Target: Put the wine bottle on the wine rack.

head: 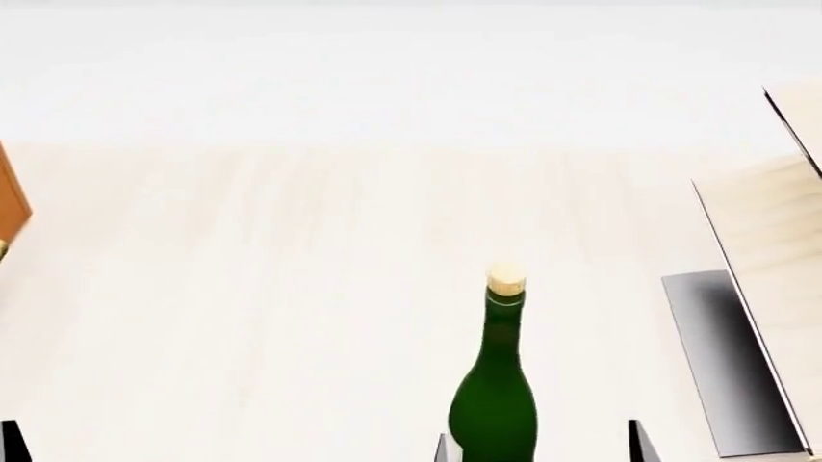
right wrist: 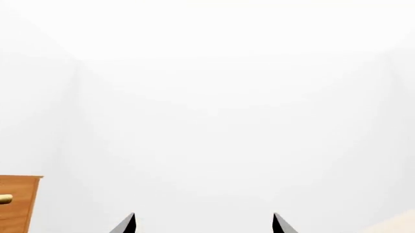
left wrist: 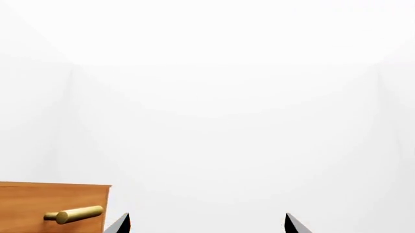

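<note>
On a pale wood-grain counter [head: 257,289], a tall, slim dark-green glass wine bottle [head: 495,404] with a long neck and a tan cork stopper [head: 506,277] stands upright near the front edge of the head view, right of centre. To its right, at that view's right edge, rises the wine rack [head: 771,241], a stepped stack of slanted pale-wood boards with thin black edge bars on a grey metal base; bottle and rack are apart, with bare counter between them. At the far left edge of the head view, a sliver of a brown wooden drawer cabinet [head: 11,197] shows, well apart from the bottle.

The right end effector [head: 540,445] shows only as two dark fingertips at the bottom of the head view, one on either side of the bottle's lower body; the right wrist view shows its tips [right wrist: 202,224] spread wide with nothing between them, so it is open. The left end effector [left wrist: 206,224] is likewise parted and empty in the left wrist view, where the cabinet's corner and a brass bar handle [left wrist: 75,214] appear beside one fingertip. Both wrist cameras otherwise face plain white surroundings
</note>
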### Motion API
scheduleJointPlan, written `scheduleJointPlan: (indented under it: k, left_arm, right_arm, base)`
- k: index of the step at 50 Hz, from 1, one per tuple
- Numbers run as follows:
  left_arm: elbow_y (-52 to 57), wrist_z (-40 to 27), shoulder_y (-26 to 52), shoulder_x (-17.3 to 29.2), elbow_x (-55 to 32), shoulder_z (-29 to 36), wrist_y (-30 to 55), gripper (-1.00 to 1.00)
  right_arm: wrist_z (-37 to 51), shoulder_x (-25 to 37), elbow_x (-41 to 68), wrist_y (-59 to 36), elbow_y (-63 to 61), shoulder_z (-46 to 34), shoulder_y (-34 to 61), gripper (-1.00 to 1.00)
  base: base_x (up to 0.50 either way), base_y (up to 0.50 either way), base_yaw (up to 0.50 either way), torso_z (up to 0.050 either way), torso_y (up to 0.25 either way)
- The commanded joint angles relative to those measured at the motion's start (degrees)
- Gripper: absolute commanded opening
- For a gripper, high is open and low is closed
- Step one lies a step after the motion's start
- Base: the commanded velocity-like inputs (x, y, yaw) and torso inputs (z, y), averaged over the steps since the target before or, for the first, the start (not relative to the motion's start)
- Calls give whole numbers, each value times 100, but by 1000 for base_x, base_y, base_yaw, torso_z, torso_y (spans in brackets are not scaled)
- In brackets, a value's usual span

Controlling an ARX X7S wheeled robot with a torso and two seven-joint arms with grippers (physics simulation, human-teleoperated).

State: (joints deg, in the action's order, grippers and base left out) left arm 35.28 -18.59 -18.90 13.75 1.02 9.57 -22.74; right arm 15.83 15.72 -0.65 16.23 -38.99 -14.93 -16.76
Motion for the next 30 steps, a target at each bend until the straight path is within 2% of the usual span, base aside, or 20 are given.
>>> scheduleJointPlan:
  k: [1, 30]
  left_arm:
    - [-13, -44, 13, 37, -15, 14, 1, 100]
    - [-22, -137, 31, 107, 5, 92, 30, 100]
  right_arm:
    - [-14, 68, 141, -22, -28, -34, -4, 100]
    - [72, 135, 152, 38, 3, -83, 10, 100]
  base:
    - [0, -86, 0, 0, 0]
    - [0, -86, 0, 0, 0]
